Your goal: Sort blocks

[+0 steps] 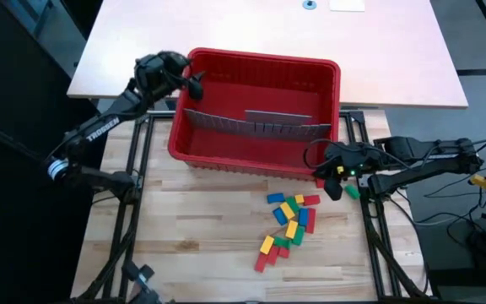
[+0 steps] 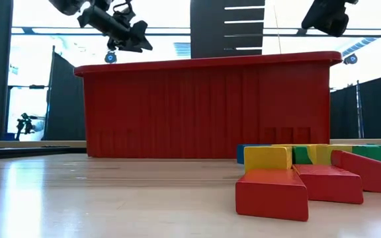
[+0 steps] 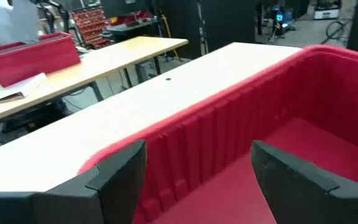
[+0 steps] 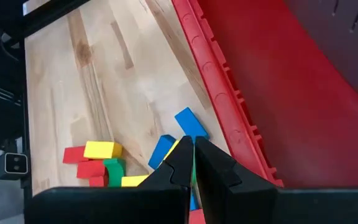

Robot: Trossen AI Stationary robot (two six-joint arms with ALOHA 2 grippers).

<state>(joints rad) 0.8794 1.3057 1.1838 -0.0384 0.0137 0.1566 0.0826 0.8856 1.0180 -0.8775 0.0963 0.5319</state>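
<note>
From above, the right gripper (image 1: 337,179) hovers just beside the red bin (image 1: 226,152), the blocks (image 1: 288,226) heaped on bare wood below it. Its wrist view shows the fingers pressed together, empty. A pick seems pending: opening, then descending. The left gripper (image 3: 197,180), fingers apart, overhangs the ribbed plastic rim.

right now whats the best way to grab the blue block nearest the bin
Take the blue block across its narrow width, long side faces between the fingers, coming straight down from above. It lies flat on the table, clear of the red bin; neighbours crowd its near end.
</note>
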